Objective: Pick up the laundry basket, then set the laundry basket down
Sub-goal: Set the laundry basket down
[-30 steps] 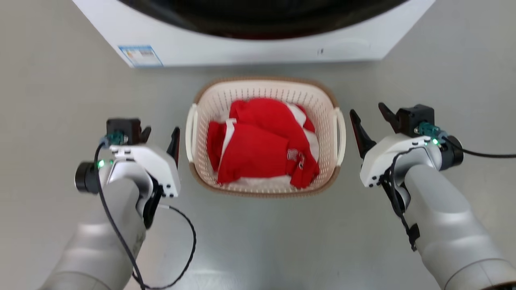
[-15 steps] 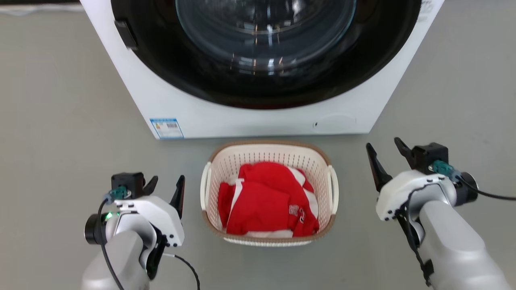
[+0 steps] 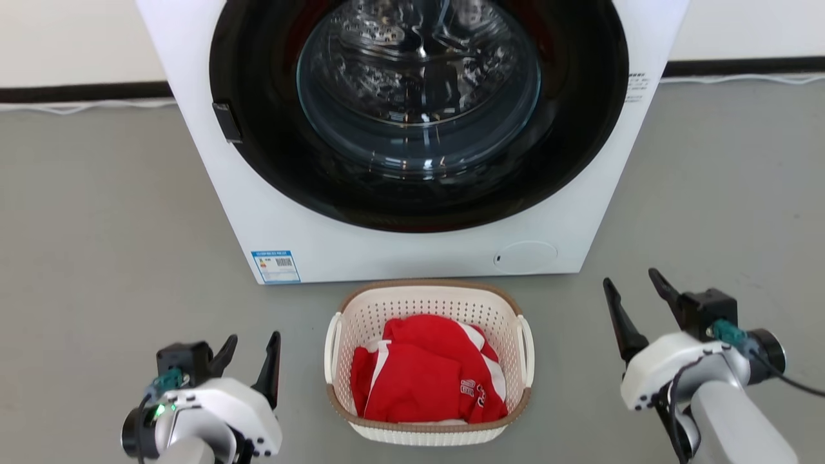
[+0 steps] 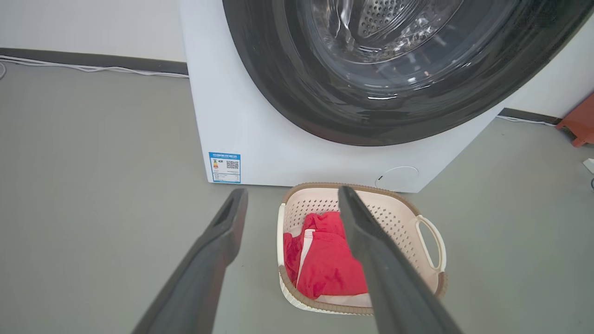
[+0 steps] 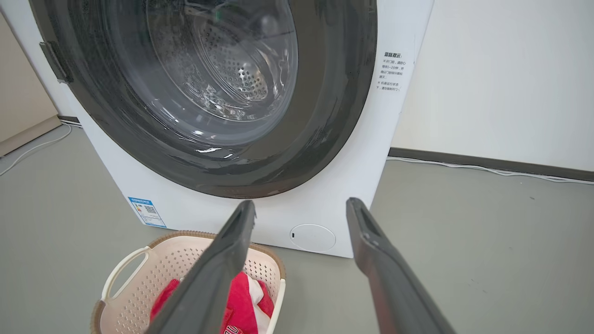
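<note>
There is 1 laundry basket (image 3: 425,304), and it stands on the grey floor (image 3: 97,225) between the 2 grippers, touched by neither. It lies to the right of the left gripper (image 3: 254,338) and to the left of the right gripper (image 3: 629,278), a little nearer the left one. Both grippers have their 2 dark fingers spread wide with nothing between them.

The basket's 2 white loop handles sit 1 on each side. The left handle (image 3: 332,348) faces the left gripper and the right handle (image 3: 528,348) faces the right gripper. A brown woven-look rim runs around the top, and the cream walls are full of small holes. Inside lies a heap of red cloth (image 3: 412,386) with white stripes and a white print. Whether it is 1 piece or more cannot be told.

Beyond both grippers, just behind the basket, stands 1 white washing machine (image 3: 399,251), close to the basket's back rim. Its front carries 1 large round door with a dark ring and a glass window (image 3: 419,96), closed, with the metal drum visible through it. Low on the front are 1 blue label (image 3: 276,266), ahead of the left gripper, and 1 round white flap (image 3: 527,254), ahead and to the left of the right gripper.

In the left wrist view, the basket shows partly behind that gripper's right finger, and 1 orange-red object (image 4: 577,123) stands far off to the right by the wall.
</note>
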